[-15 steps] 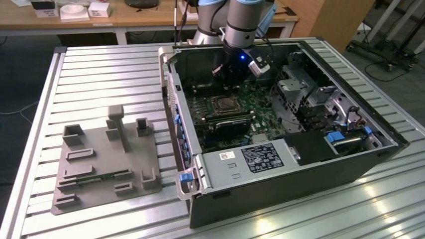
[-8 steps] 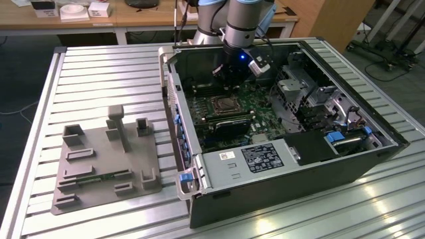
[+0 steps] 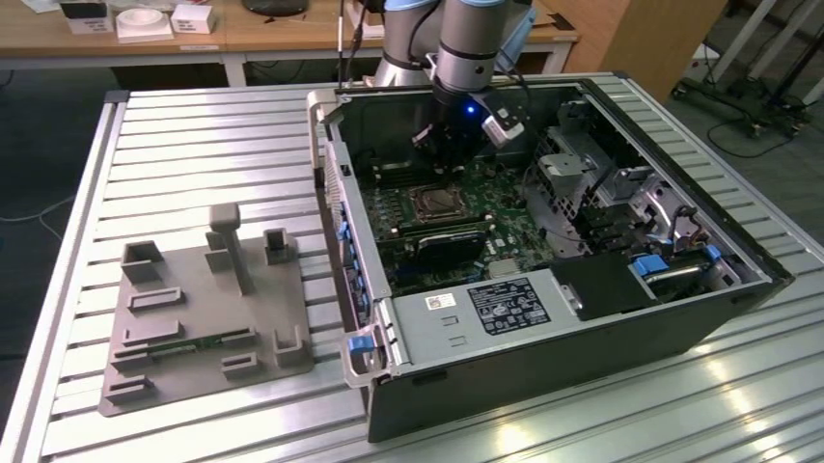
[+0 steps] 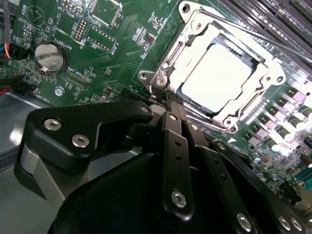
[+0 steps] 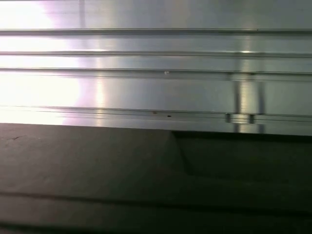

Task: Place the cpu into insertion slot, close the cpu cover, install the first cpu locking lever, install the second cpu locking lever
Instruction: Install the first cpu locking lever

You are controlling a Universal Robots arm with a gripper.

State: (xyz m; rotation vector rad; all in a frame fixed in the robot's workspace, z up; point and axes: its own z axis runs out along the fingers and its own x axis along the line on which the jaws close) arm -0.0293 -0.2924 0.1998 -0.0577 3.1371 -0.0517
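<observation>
In the second wrist view the cpu [image 4: 217,78] lies with its silvery top up inside the insertion slot [image 3: 438,203]. The cpu cover [image 4: 191,36], a silvery frame with a square cut-out, lies down around the chip. A thin locking lever [image 4: 273,36] runs along the socket's far side, by the memory slots. My gripper [image 4: 169,106] has its black fingers shut together with nothing between them, and the tips sit at the socket's near corner. In the exterior view the gripper [image 3: 445,159] hangs inside the open computer case [image 3: 721,318], just above the socket.
The green motherboard [image 4: 122,29] carries a coin battery [image 4: 48,56] beside the socket and long memory slots [image 4: 278,12] beyond it. On the slatted aluminium table [image 3: 193,135], a grey fixture plate [image 3: 206,309] lies at the exterior view's left of the case. A wooden desk [image 3: 232,29] stands behind.
</observation>
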